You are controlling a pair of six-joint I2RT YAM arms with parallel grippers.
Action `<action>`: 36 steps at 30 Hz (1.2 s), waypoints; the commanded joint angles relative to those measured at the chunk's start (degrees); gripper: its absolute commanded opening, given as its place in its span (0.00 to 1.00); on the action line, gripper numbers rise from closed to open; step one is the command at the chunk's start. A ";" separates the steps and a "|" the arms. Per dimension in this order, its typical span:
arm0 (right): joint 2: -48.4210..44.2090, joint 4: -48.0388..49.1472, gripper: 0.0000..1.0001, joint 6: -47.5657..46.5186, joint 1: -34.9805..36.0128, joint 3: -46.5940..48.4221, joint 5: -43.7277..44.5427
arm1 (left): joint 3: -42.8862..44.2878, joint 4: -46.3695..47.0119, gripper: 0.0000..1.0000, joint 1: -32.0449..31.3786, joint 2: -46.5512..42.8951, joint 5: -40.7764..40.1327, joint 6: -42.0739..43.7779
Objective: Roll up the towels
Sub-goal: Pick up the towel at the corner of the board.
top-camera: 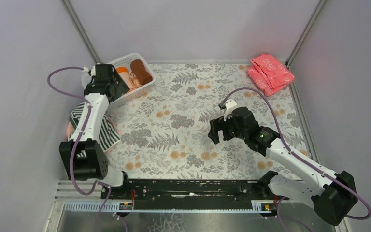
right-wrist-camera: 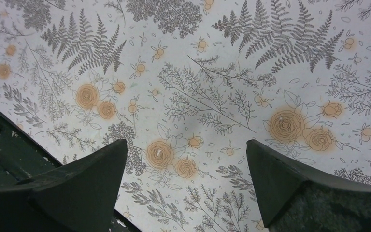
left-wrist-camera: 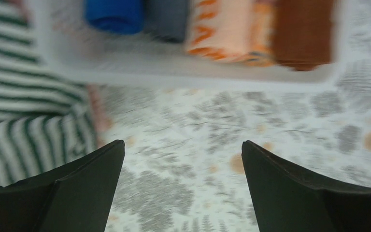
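A dark-and-white striped towel (top-camera: 107,134) lies rumpled at the table's left edge, partly under my left arm, and also shows in the left wrist view (left-wrist-camera: 24,121). A pale pink towel (top-camera: 69,128) peeks out from under it. A rolled rust-brown towel (top-camera: 141,71) lies in the white basket (top-camera: 136,56); it also shows in the left wrist view (left-wrist-camera: 302,31). My left gripper (top-camera: 110,88) is open and empty, hovering just in front of the basket rim (left-wrist-camera: 174,72). My right gripper (top-camera: 221,131) is open and empty above bare tablecloth, right of centre.
The basket also holds a blue roll (left-wrist-camera: 115,14), a grey roll (left-wrist-camera: 166,19) and a peach roll with orange stripes (left-wrist-camera: 222,29). A stack of coral-pink folded items (top-camera: 270,72) lies at the back right corner. Grey walls close in on three sides.
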 commanded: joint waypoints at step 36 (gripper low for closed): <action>-7.96 -0.95 0.99 2.59 -0.18 -3.18 7.66 | -10.54 -2.43 0.32 12.23 13.17 -9.67 5.75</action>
